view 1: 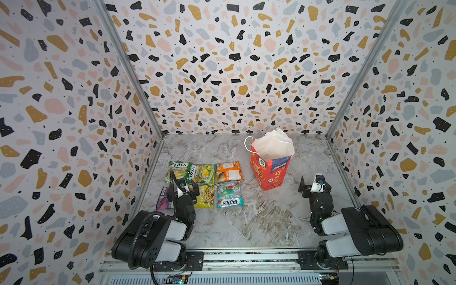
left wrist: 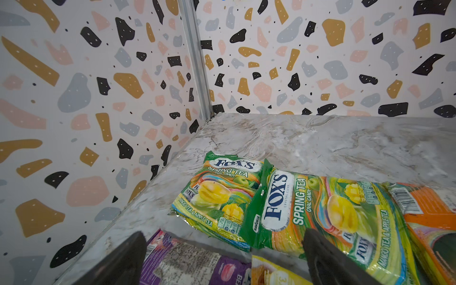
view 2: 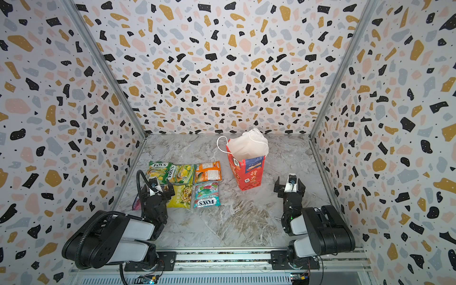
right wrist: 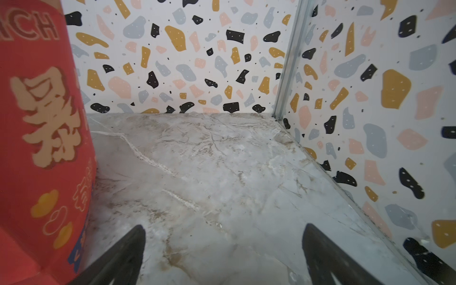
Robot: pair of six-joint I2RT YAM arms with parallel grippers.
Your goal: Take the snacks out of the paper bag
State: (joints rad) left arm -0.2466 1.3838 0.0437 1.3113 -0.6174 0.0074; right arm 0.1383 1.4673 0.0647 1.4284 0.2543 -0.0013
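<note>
Several snacks lie flat in two rows at the table's left: two green-yellow FOX'S packets (view 1: 178, 170) (left wrist: 320, 209), an orange one (view 1: 229, 172), a purple one (left wrist: 187, 266), a yellow one (view 1: 206, 196) and a teal-red FOX'S packet (view 1: 229, 195). The red paper bag (view 1: 269, 172) stands upright at the back middle. Its white lining (view 2: 248, 145) bulges out of the top, and its inside is hidden. My left gripper (view 1: 183, 189) (left wrist: 224, 235) hangs open over the purple and yellow packets, holding nothing. My right gripper (view 2: 289, 185) (right wrist: 223, 229) is open and hangs above the table, right of the bag (right wrist: 42, 138).
Terrazzo-patterned walls close the marble table (view 1: 259, 222) on the left, back and right. A metal rail (view 1: 246, 256) carrying both arm bases runs along the front edge. A white cord handle (view 1: 246, 145) loops off the bag's left side.
</note>
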